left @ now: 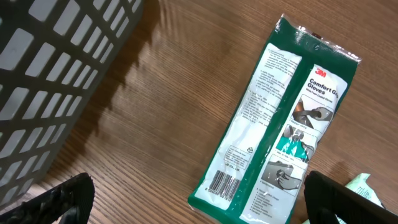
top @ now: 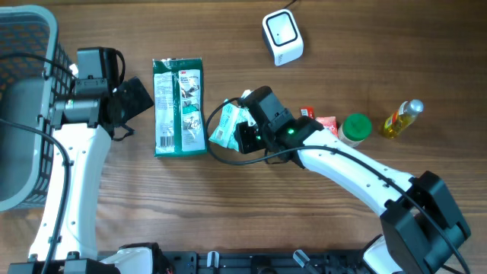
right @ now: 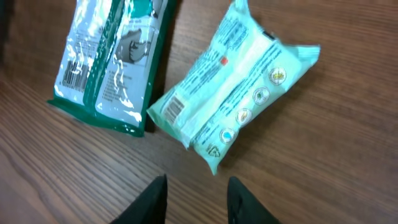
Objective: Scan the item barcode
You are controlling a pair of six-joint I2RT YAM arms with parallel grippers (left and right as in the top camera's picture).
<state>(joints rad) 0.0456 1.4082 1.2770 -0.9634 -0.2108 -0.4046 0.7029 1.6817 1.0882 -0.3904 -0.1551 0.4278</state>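
A dark green glove pack (top: 179,106) lies flat on the wooden table, its barcode (left: 222,182) facing up at the near end. Beside it lies a pale green wipes pack (right: 233,81) with a small barcode (right: 174,107) on its end. The white scanner (top: 282,36) stands at the back of the table. My left gripper (left: 199,200) hangs wide open between the basket and the glove pack, holding nothing. Just short of the wipes pack (top: 224,125), my right gripper (right: 198,199) has its fingers a little apart, with only bare table between them.
A grey mesh basket (top: 23,114) fills the far left edge. To the right of my right arm lie a red packet (top: 319,122), a green-lidded jar (top: 355,128) and a yellow bottle (top: 402,118).
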